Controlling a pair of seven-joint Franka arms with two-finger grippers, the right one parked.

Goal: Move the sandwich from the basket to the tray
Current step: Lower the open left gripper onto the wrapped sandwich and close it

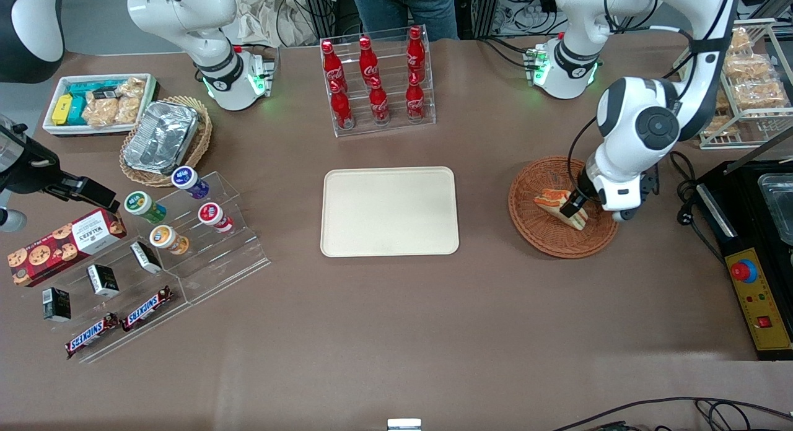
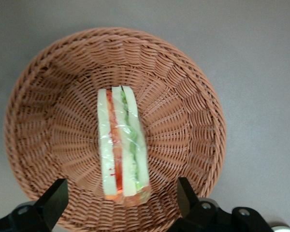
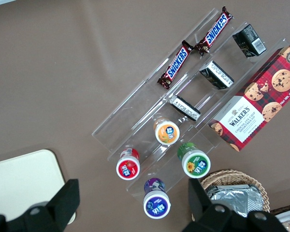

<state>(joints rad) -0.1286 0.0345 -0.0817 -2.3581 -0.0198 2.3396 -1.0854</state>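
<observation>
- The sandwich [image 2: 122, 145] lies on edge in the basket [image 2: 193, 121], not yet lifted.
- The gripper [image 2: 118, 203] hovers above it — fingers spread wide, holding nothing.
- Next, I judge: descend, close, carry to the tray [image 1: 389, 211].

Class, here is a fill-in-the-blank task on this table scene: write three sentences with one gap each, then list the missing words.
1. The sandwich lies in the reddish-brown ____.
2. The gripper hangs over the sandwich with its fingers ____, one on each side.
3. The cream tray has ____ on it.

Missing words: basket; open; nothing
</observation>
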